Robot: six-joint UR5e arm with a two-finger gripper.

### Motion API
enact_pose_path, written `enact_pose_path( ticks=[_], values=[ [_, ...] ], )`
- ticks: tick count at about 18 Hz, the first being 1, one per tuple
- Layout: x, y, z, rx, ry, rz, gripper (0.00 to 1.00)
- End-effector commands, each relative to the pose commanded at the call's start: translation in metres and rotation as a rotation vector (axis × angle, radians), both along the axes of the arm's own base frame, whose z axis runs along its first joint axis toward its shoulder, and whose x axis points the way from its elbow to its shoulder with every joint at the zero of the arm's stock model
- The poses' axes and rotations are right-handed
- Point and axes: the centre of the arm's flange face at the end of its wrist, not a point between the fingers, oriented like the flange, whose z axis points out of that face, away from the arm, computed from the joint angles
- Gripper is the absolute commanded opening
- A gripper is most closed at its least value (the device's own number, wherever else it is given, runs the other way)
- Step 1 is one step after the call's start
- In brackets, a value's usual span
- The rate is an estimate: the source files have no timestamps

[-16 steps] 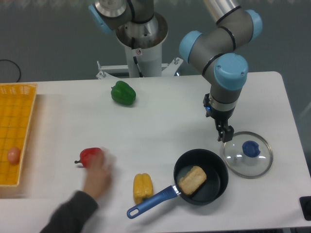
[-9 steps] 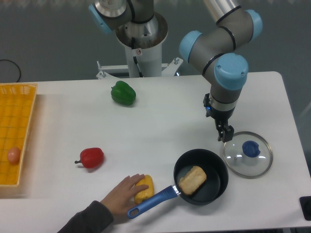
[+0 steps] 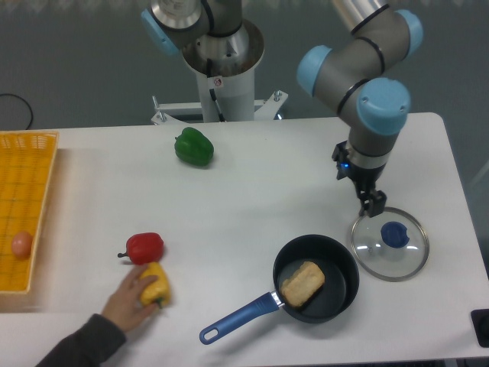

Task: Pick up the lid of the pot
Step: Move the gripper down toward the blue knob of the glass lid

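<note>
from the left, my first worry is the person's hand [image 3: 131, 302] on the yellow pepper [image 3: 155, 284]: if it strays right, it could knock the blue handle [image 3: 238, 319] and swing the pan [image 3: 344, 267] into the pot lid [image 3: 380, 248], which lies flat just right of it. my gripper [image 3: 357, 186] is above and left of the lid's blue knob [image 3: 395, 235], fingers parted fairly wide with nothing between them. if i drop straight down from here, i'd judge a finger could land on the glass or the pan's rim and shove the lid instead of straddling the knob. closing off-centre could push it sideways, and a shallow pinch on that rounded knob might slip as i lift.

as for what i can't see well: the yellow crate [image 3: 44, 229] is cut off at the left edge, as is the sleeve [image 3: 88, 344] at the bottom. the hand covers part of the pepper. i can't tell from this view how high the fingers are, or whether pan and lid touch. the glass nearly melts into the white table [image 3: 229, 199]. a dark object [image 3: 480, 325] is cropped at the right edge; i can't name it.
</note>
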Motion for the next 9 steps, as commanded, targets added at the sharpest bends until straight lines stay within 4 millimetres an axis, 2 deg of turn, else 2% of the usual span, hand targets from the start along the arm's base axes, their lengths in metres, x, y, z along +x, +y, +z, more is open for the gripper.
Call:
enact_pose_path(
  ticks=[2,4,7,9],
  values=[
    [-0.006,0.0,0.001,0.003,0.005,0.031,1.0],
    [-0.017,-0.008,-0.003,0.004,0.007,0.083,1.0],
    [-0.028,0.0,-0.01,0.003,0.006,0.084,1.0],
    [-0.035,0.005,-0.005,0.007,0.02,0.074,1.0]
  ],
)
